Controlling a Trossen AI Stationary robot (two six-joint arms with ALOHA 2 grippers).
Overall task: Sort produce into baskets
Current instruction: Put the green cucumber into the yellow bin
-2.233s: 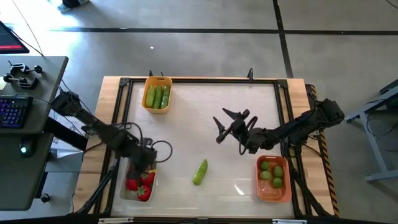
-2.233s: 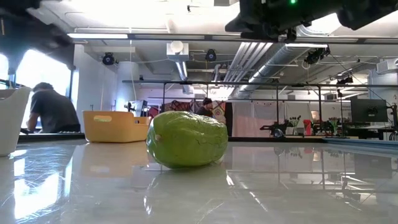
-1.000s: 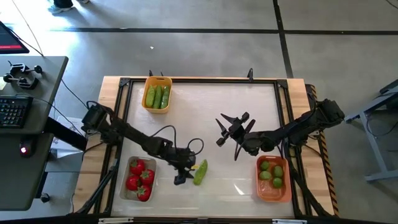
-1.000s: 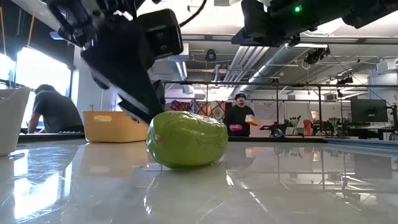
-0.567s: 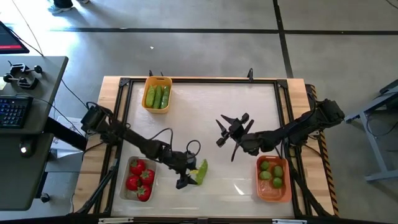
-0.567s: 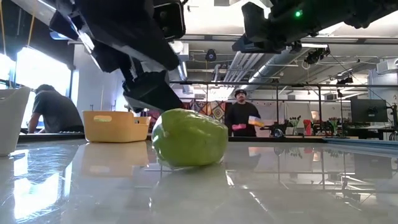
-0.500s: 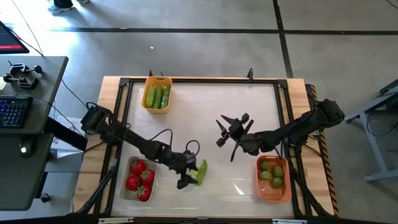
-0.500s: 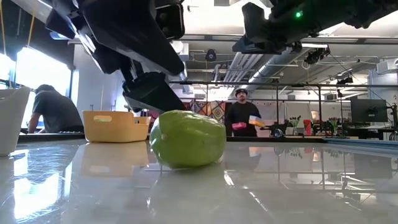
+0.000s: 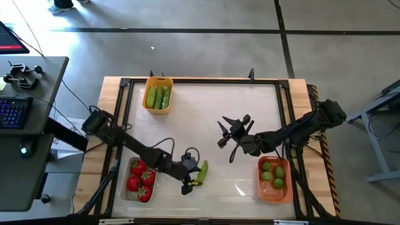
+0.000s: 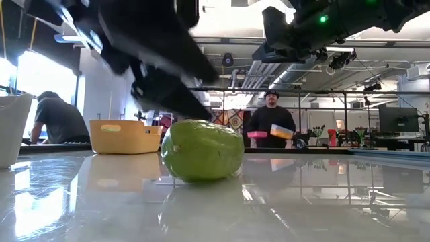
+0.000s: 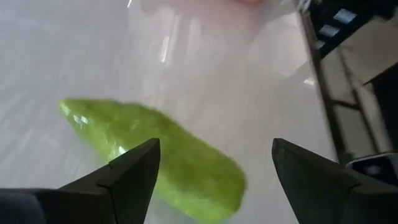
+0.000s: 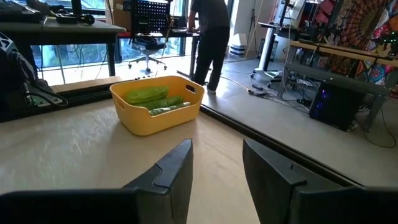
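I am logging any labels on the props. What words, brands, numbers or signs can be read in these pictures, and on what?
None can be read.
Yellow basket: a pale patch shows on its side in the low view, too blurred to read.
Loose cucumber, tomatoes, limes: no markings show.
Room behind: colourful hangings and screens, no legible text.

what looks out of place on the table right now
One cucumber lies loose on the table, outside any basket, while the other cucumbers sit in the yellow basket. The open left gripper is at it.
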